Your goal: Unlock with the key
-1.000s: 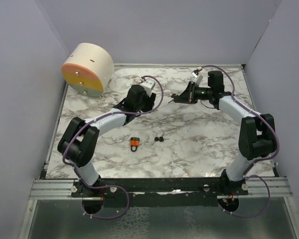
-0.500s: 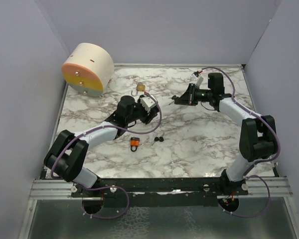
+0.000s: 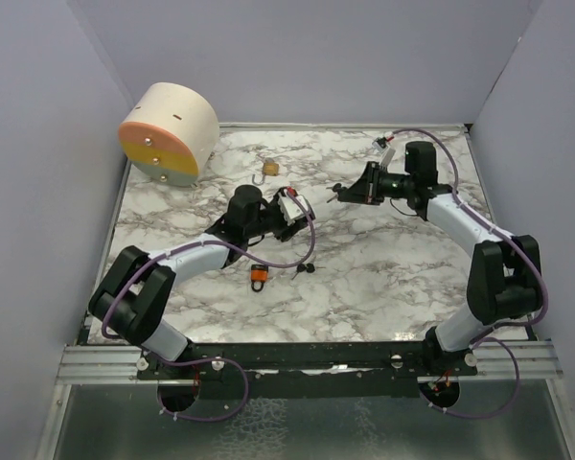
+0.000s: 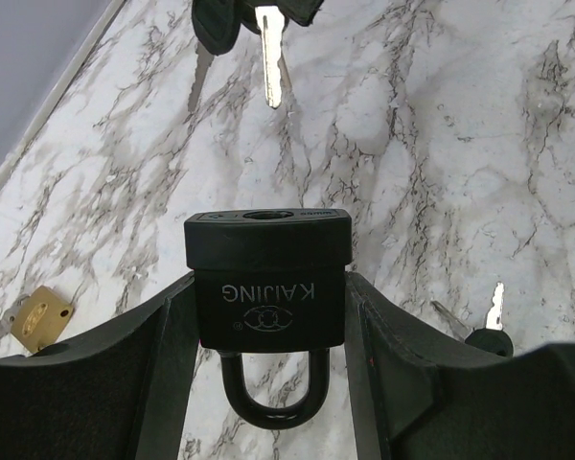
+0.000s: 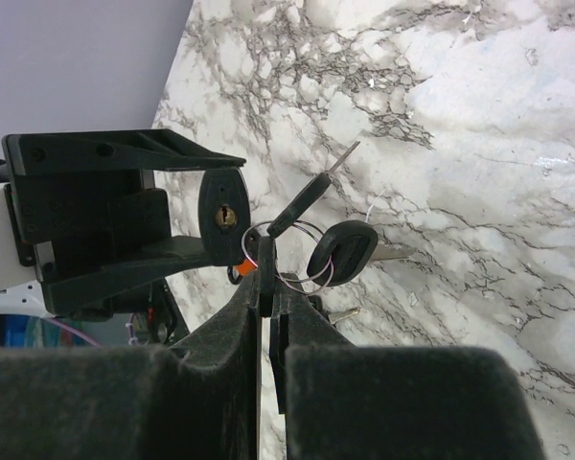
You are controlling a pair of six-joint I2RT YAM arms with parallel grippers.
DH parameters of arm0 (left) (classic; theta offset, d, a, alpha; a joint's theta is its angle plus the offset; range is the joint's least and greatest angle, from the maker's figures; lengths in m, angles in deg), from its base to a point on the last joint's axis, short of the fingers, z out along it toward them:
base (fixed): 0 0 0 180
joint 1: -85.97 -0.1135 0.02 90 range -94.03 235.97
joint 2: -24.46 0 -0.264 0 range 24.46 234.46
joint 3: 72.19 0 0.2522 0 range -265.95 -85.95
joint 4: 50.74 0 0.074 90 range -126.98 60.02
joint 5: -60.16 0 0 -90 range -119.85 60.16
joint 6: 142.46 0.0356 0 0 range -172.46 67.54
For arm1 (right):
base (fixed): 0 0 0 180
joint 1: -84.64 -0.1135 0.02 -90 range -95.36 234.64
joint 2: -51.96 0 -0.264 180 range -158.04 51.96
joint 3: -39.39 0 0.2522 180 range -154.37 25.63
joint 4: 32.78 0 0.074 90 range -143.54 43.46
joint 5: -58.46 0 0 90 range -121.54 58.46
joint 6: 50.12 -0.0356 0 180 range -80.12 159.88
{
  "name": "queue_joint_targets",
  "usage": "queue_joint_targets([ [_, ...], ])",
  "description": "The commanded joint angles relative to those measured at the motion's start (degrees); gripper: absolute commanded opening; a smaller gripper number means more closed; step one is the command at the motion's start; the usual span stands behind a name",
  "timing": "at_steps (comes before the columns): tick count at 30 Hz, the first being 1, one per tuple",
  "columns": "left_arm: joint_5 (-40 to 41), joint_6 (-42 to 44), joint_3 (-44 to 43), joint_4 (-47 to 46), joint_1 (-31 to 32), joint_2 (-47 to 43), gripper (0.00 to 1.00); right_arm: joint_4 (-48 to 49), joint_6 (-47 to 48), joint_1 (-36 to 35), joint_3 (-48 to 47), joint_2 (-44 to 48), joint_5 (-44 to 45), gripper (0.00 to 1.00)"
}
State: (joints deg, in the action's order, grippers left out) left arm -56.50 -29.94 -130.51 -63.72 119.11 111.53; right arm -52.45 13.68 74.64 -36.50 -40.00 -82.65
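The left gripper [image 4: 268,311] is clamped on the body of the black padlock [image 4: 268,278], held above the marble table [image 3: 393,278] near its middle. The shackle points back toward the wrist and the keyhole [image 4: 265,216] faces out toward the right arm. The right gripper [image 5: 268,287] is pinched shut on 1 key [image 4: 271,57] of a ring with 2 spare keys [image 5: 340,251] dangling; the blade's long axis points toward the keyhole face, apart and, by my reading, slightly off-centre, so the right arm must centre it before pushing in.
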Motion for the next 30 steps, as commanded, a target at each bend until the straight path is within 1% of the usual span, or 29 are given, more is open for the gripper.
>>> queue_joint_targets([
  [1,-4.03,2.90,-0.62,-7.13,0.63,0.27,0.00,1.95,1.36,0.36,0.57,3.02,1.44,0.01],
  [6,-4.34,2.58,-0.06,-10.18,1.33,0.54,0.00,5.69,-1.74,0.20,3.10,4.91,1.72,0.01],
  [10,-2.09,2.02,0.17,-11.64,2.37,0.83,0.00,7.23,-3.18,-0.10,4.27,5.97,2.01,0.01],
  [30,0.54,1.17,-0.66,-14.26,3.32,1.79,0.00,8.62,-5.27,-2.38,6.02,8.68,3.64,0.01],
])
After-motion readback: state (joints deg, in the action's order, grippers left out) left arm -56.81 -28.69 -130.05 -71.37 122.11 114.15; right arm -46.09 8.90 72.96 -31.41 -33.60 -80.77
